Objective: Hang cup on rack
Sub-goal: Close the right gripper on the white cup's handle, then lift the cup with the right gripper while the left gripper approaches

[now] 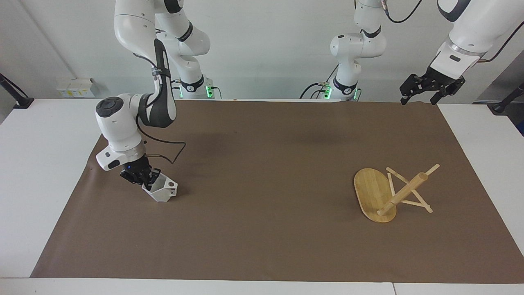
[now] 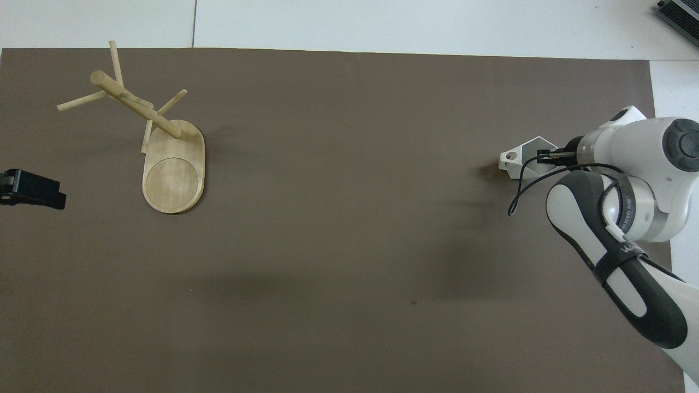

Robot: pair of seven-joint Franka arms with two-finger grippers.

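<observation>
The cup (image 1: 162, 190) is a small white faceted mug at the right arm's end of the brown mat (image 1: 262, 229), tilted, its handle with the round hole pointing toward the mat's middle. My right gripper (image 1: 144, 178) is shut on the cup's rim wall, low over the mat. In the overhead view the cup (image 2: 521, 159) sticks out from under that gripper (image 2: 546, 155). The bamboo rack (image 1: 389, 194) rests on its oval base at the left arm's end, also in the overhead view (image 2: 164, 147). My left gripper (image 1: 430, 88) waits open, raised near that end's edge.
The brown mat covers most of the white table (image 1: 45, 135). A black cable (image 1: 172, 149) loops from the right wrist above the mat. The left gripper's tip (image 2: 30, 188) shows at the overhead view's edge beside the rack's base.
</observation>
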